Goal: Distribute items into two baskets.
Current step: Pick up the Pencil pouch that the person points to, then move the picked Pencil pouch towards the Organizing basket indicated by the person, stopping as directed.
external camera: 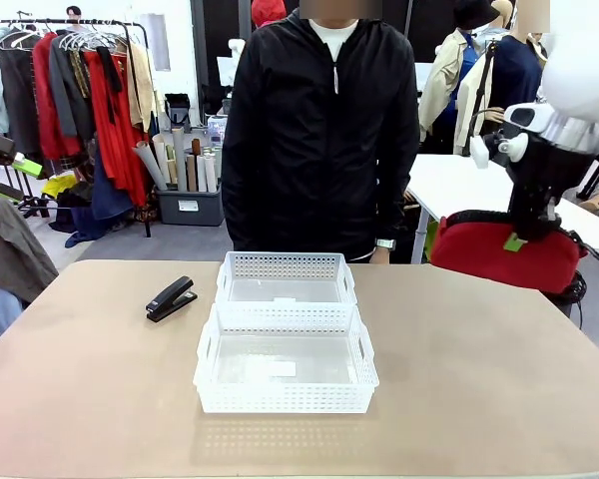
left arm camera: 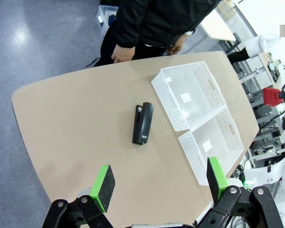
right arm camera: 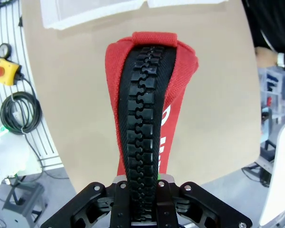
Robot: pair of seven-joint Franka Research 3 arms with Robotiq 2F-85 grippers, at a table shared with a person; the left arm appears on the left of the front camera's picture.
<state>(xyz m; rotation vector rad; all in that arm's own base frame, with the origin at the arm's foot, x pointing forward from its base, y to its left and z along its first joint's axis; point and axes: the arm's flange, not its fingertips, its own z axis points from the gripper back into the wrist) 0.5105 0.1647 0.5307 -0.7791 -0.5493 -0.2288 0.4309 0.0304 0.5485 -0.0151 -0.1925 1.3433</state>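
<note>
My right gripper [external camera: 517, 239] hangs above the table's right edge, shut on the red pouch [external camera: 504, 251]. In the right wrist view the pouch [right arm camera: 149, 99] stretches away from my jaws with its black zipper facing the camera. Two white lattice baskets sit end to end mid-table: the near basket [external camera: 286, 395] and the far basket [external camera: 286, 266], both with nothing in them. The black stapler [external camera: 170, 298] lies on the table left of them. High over the table, my left gripper [left arm camera: 156, 183] stands open, the stapler [left arm camera: 142, 123] and the baskets [left arm camera: 171, 107] well below it.
A person in a black jacket [external camera: 319, 130] stands at the far edge behind the baskets, hands down at the sides. The tan tabletop [external camera: 100, 389] has open room left and right of the baskets. Clothes racks and a white table stand behind.
</note>
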